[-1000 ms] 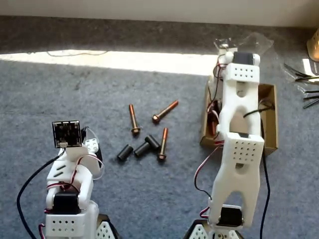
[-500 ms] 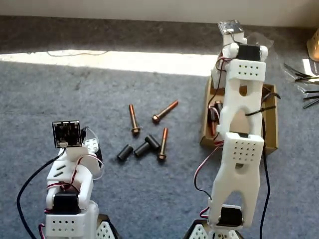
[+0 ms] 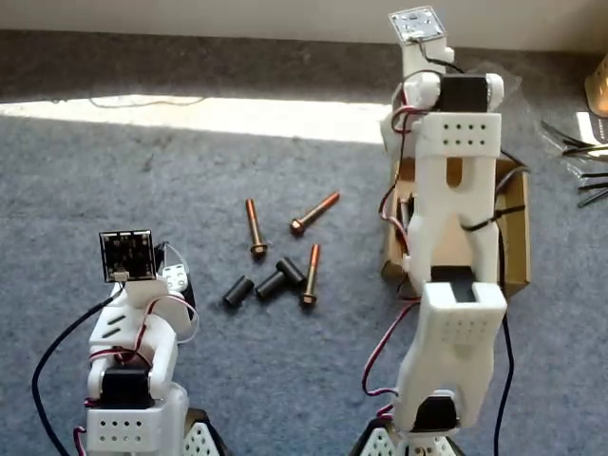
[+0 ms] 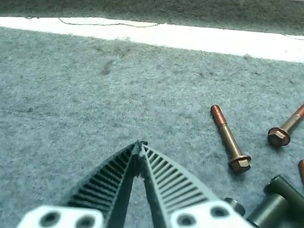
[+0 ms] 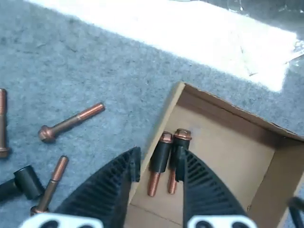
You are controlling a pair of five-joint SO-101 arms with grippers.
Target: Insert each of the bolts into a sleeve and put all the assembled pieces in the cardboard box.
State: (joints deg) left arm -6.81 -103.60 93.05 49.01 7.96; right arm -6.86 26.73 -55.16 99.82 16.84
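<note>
- Right end effector [image 5: 159, 156] hangs spread and empty over the near wall of the cardboard box [image 5: 228, 110]; if it comes away low, a finger could catch that wall and drag or tip the box
- Three sleeves [image 3: 271, 283] lie bunched on the carpet [image 3: 142, 190], with one of the three loose bolts [image 3: 310, 274] touching them; a careless grab may send the neighbours rolling
- Left end effector [image 4: 139, 148] is pressed together, holding nothing, above bare carpet near the bolts
- The box holds two assembled pieces [image 5: 163, 147], side by side against its near wall
</note>
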